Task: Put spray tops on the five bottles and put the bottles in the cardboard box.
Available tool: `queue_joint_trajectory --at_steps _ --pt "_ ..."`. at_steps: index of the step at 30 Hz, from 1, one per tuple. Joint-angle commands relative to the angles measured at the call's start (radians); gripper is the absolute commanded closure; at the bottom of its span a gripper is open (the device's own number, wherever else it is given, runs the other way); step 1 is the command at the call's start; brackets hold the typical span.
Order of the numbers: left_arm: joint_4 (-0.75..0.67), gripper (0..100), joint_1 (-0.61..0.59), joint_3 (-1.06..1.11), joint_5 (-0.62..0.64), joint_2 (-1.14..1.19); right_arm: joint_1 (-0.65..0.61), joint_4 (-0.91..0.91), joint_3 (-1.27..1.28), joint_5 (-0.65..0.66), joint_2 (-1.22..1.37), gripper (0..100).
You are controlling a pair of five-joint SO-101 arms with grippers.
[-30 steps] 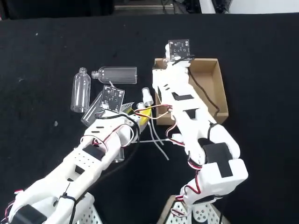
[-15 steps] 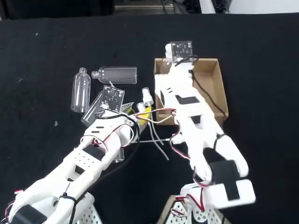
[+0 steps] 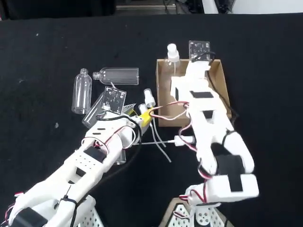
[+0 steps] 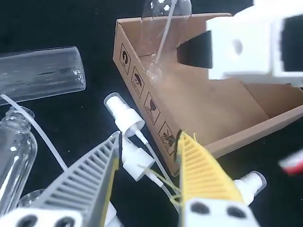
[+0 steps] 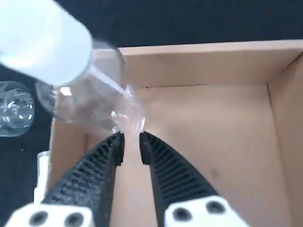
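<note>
A clear bottle with a white spray top (image 3: pixel 173 59) stands in the far left corner of the cardboard box (image 3: pixel 223 90). My right gripper (image 5: pixel 129 139) hangs inside the box (image 5: pixel 213 142), its tips at the base of that bottle (image 5: pixel 94 90); its black fingers stand a narrow gap apart with nothing between them. My left gripper (image 4: pixel 149 139) is open just above the table beside the box (image 4: pixel 208 109), and two loose spray tops (image 4: pixel 125 118) lie between its fingers. The left gripper (image 3: pixel 144 113) sits by the box's near left corner.
Three open bottles lie left of the box: one upright in the picture (image 3: pixel 83 90), one crosswise (image 3: pixel 118 75), one partly under the left arm (image 3: pixel 94 111). Another spray top (image 3: pixel 182 139) with long tubes lies in front of the box.
The right arm has swung to the right over the box, uncovering the capped bottle standing in the box's far left corner. The left arm has kept still.
</note>
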Motion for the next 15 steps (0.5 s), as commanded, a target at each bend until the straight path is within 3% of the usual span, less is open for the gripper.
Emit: queue_joint_trajectory --at_steps 1,15 --pt "-0.020 81 -0.008 -0.007 -0.003 -0.031 0.012 0.006 -0.099 -0.006 0.036 98.7" --pt "-0.020 81 -0.010 -0.007 -0.003 -0.031 0.008 0.006 -0.134 -0.002 0.099 98.7"
